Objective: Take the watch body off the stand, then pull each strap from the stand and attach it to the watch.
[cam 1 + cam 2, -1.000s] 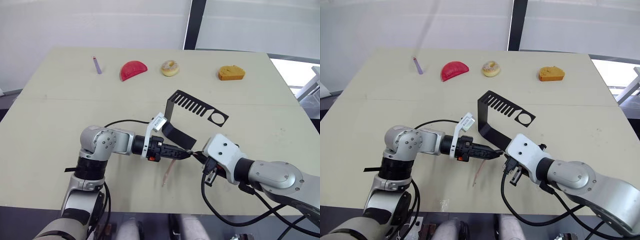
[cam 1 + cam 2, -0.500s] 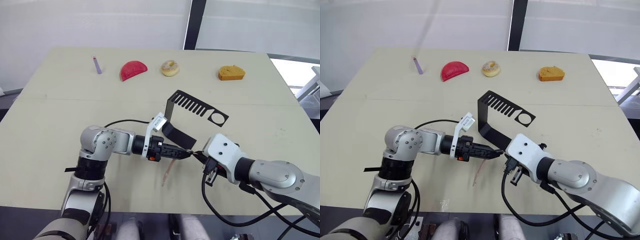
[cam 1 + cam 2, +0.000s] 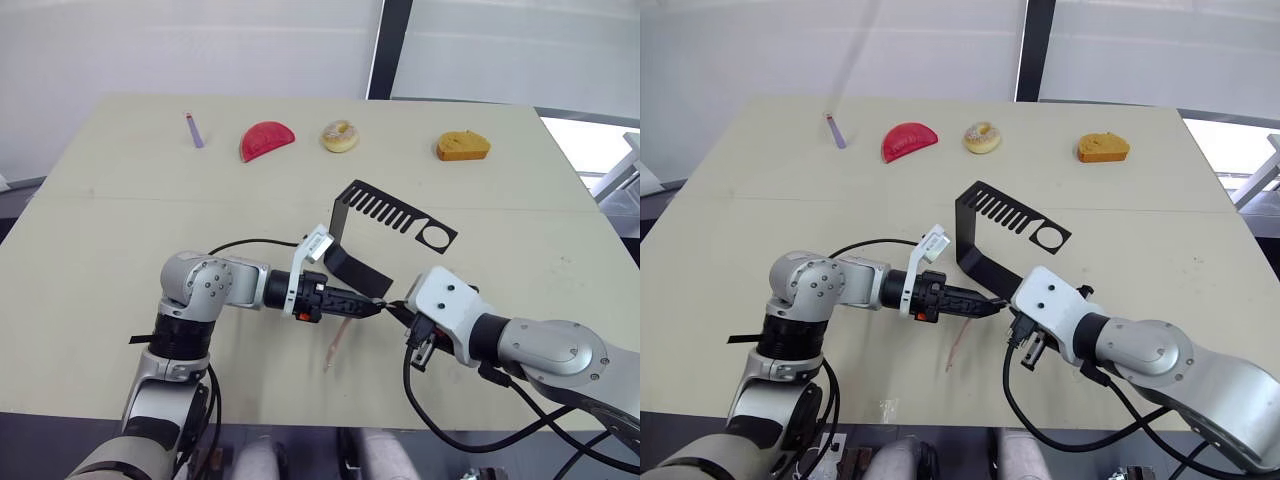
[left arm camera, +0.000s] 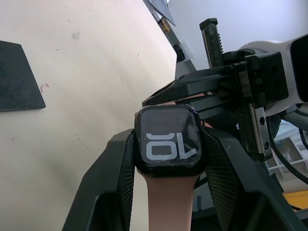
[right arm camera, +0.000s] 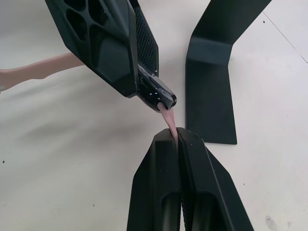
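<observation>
Watch body [image 4: 168, 140]: clamped by its sides in the left jaws [image 4: 169, 144], above the table [image 3: 120, 220], just in front of the stand's base; digits on the screen readable.
First strap [image 4: 169, 192]: joined to the watch body's near edge, hanging down; its lower end is cut off in the left wrist view.
Second strap [image 5: 168, 119]: runs from the watch body into the right jaws [image 5: 177, 139], which are closed tight on it; the joint is hidden.
Stand [image 3: 385, 225]: upright mid-table, slots bare.
</observation>
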You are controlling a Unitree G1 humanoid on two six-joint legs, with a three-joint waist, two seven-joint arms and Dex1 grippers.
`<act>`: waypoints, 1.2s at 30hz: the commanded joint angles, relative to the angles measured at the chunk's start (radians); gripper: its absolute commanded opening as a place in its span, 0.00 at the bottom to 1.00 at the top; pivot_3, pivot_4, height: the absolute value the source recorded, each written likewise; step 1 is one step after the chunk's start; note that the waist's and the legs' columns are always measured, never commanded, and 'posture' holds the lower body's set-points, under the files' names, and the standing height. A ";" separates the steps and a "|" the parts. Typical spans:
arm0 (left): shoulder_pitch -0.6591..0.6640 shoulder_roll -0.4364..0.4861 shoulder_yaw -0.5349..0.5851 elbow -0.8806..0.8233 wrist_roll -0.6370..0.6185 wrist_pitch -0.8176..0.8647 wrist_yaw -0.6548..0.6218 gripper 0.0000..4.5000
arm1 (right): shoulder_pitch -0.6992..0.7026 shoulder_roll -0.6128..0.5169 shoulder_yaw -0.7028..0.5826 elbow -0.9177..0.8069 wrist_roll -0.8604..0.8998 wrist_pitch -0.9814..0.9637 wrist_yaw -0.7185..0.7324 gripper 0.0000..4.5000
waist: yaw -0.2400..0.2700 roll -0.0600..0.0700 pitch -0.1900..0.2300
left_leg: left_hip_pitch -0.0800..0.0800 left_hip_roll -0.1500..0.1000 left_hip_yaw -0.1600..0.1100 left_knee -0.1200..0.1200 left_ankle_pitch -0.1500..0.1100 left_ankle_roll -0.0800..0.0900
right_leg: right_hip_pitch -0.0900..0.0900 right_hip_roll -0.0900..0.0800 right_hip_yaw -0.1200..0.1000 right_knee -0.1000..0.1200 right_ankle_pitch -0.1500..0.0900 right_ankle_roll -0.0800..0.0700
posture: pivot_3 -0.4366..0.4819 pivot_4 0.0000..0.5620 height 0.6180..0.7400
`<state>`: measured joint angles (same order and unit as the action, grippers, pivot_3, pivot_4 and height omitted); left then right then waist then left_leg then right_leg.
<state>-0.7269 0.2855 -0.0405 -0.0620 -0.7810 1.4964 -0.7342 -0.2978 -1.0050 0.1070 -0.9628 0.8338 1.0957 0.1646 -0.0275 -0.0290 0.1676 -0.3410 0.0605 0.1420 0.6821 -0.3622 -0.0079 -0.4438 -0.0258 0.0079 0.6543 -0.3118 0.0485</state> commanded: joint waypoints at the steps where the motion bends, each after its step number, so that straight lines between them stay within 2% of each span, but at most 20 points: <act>1: -0.004 0.004 -0.006 0.003 -0.014 -0.009 -0.004 0.36 | -0.019 0.002 -0.044 -0.081 -0.011 -0.005 0.017 0.00 | 0.000 0.000 0.000 | 0.000 0.000 0.000 0.000 0.000 0.000 | 0.000 0.000 0.000 0.000 0.000 0.000 | 0.48 0.27 0.98; 36: -0.008 0.009 -0.016 0.017 -0.013 -0.023 -0.006 0.36 | -0.032 0.015 -0.048 -0.079 -0.024 0.003 0.033 0.00 | 0.000 0.000 0.000 | 0.000 0.000 0.000 0.000 0.000 0.000 | 0.000 0.000 0.000 0.000 0.000 0.000 | 0.48 0.27 0.98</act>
<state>-0.7273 0.2896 -0.0498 -0.0322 -0.7822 1.4772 -0.7404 -0.3083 -0.9970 0.1060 -0.9627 0.8170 1.1126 0.1852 -0.0277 -0.0290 0.1677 -0.3415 0.0605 0.1418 0.6820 -0.3622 -0.0078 -0.4440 -0.0259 0.0078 0.6538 -0.3118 0.0485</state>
